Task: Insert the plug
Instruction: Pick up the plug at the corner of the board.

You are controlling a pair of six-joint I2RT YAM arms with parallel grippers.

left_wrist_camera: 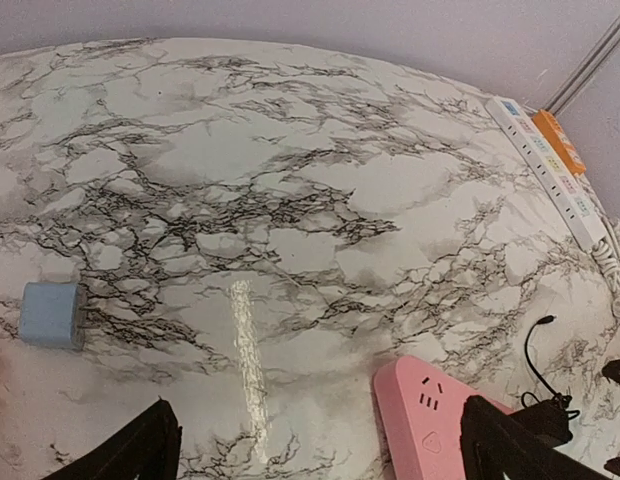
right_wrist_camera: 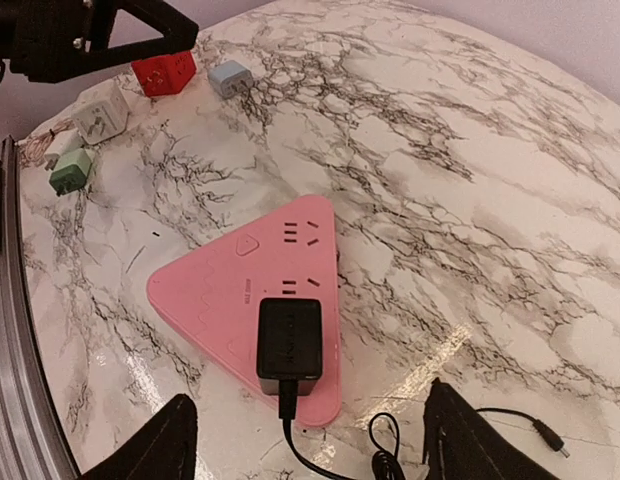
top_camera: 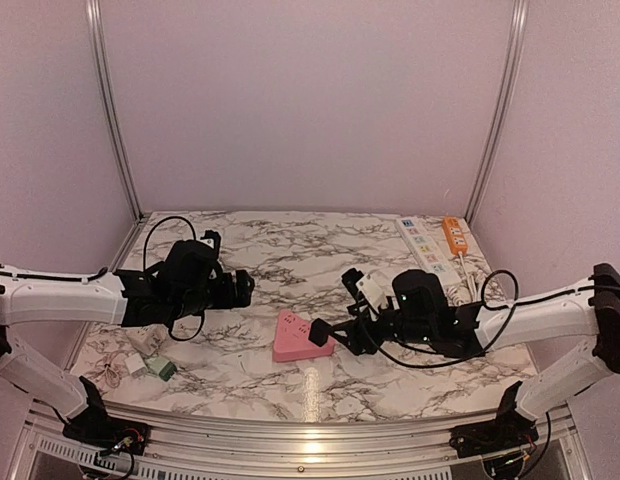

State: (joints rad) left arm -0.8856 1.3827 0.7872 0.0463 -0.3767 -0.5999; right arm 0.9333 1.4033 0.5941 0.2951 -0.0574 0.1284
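Note:
A pink triangular power strip lies on the marble table, also in the right wrist view and the left wrist view. A black plug sits in a socket on the strip, its thin black cable trailing toward me. It shows in the top view too. My right gripper is open and empty, just behind the plug, fingers apart on either side of the cable. My left gripper is open and empty above the table, left of the strip.
A blue adapter, a red cube, a white adapter and a green one sit at the left. A white power strip and an orange one lie at the back right.

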